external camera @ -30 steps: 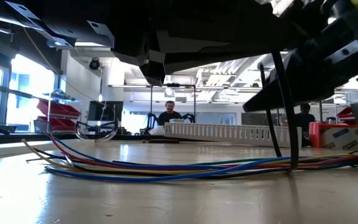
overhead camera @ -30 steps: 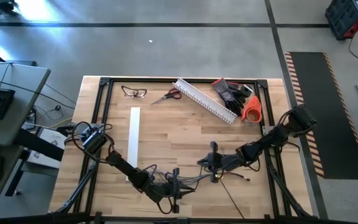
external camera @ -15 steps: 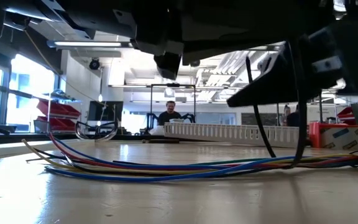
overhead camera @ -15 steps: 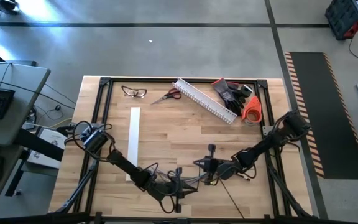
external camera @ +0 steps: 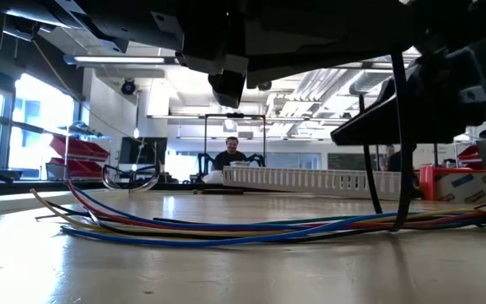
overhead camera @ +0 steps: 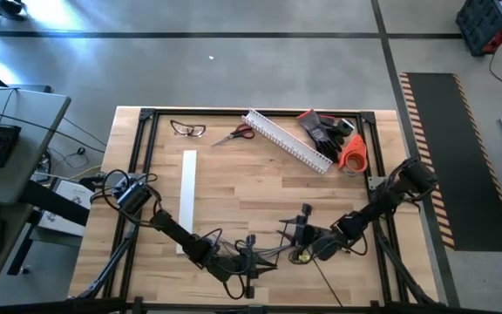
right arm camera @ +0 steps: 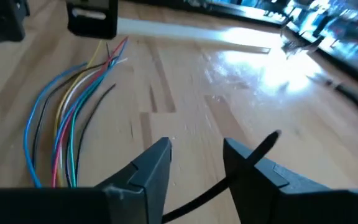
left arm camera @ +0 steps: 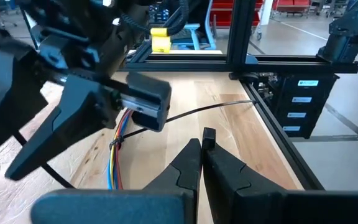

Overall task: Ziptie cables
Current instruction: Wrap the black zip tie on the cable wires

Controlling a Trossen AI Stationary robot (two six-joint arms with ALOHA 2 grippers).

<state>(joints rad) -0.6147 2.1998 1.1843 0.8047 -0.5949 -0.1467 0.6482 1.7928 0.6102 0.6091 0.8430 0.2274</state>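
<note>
The cables [overhead camera: 268, 251], a bundle of thin coloured wires, lie on the wood near the table's near edge [external camera: 226, 230]. A dark ziptie [external camera: 397, 169] loops under and around them, both legs rising toward the grippers; the long tail [left arm camera: 216, 109] of another, already fastened round them, lies on the table toward the near edge. My left gripper [left arm camera: 201, 149] is shut, pointing nearly level at the bundle from the left [overhead camera: 249, 257]. My right gripper [right arm camera: 194, 155] faces it from the right [overhead camera: 303, 237], its fingers apart just above the wood. My left gripper pinches a short dark ziptie end [left arm camera: 209, 134] at its fingertips, coming nearly level from the table's left. How this end joins the loop is hidden by the fingers. My right gripper's fingers stand apart. The ziptie's strip [right arm camera: 263, 146] crosses one finger [right arm camera: 247, 177] and runs down between the two. Whether it touches that finger I cannot tell.
At the far edge lie a white slotted channel [overhead camera: 288, 139], scissors [overhead camera: 236, 133], glasses [overhead camera: 187, 129], dark gloves [overhead camera: 325, 129] and an orange tape roll [overhead camera: 353, 153]. A white strip [overhead camera: 187, 187] lies left of centre. A black frame [overhead camera: 142, 174] rims the table. A person [external camera: 230, 156] sits beyond it.
My right gripper has rolled about its own axis. The ziptie's two legs have swung with it above the cables, which have stayed where they lay.
</note>
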